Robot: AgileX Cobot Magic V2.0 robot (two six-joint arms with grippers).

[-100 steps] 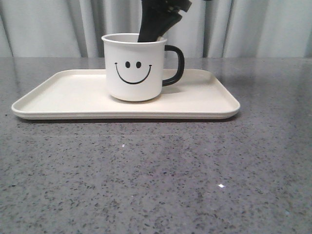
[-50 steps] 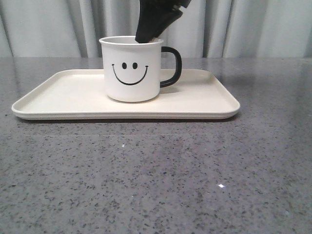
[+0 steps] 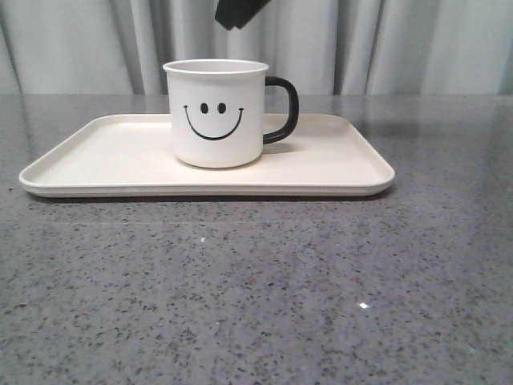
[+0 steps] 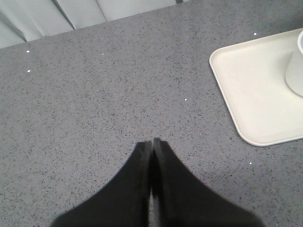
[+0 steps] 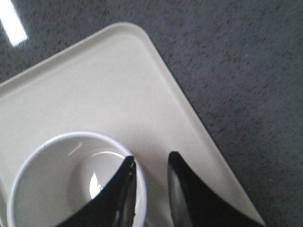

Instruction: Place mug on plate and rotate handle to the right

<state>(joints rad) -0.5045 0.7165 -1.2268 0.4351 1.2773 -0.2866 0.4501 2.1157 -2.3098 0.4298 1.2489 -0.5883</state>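
The white mug [image 3: 215,112] with its black smiley face stands upright on the cream plate [image 3: 96,152], slightly left of the plate's middle. Its black handle [image 3: 285,108] points right. My right gripper [image 3: 239,11] hangs above the mug's rim, clear of it. In the right wrist view the right gripper [image 5: 151,158] is open and empty, one fingertip over the mug [image 5: 52,189] rim and the other over the bare plate [image 5: 109,80]. My left gripper [image 4: 152,141] is shut over bare table, well away from the plate [image 4: 251,90] and the mug [image 4: 297,64].
The speckled grey stone table [image 3: 256,289] stretches out in front of the plate. Pale curtains [image 3: 80,44] hang behind the table's far edge.
My right gripper has let go of the mug's rim and risen out of the mug, toward the top of the view. The mug shifted slightly left, then stayed still. Handle still points right.
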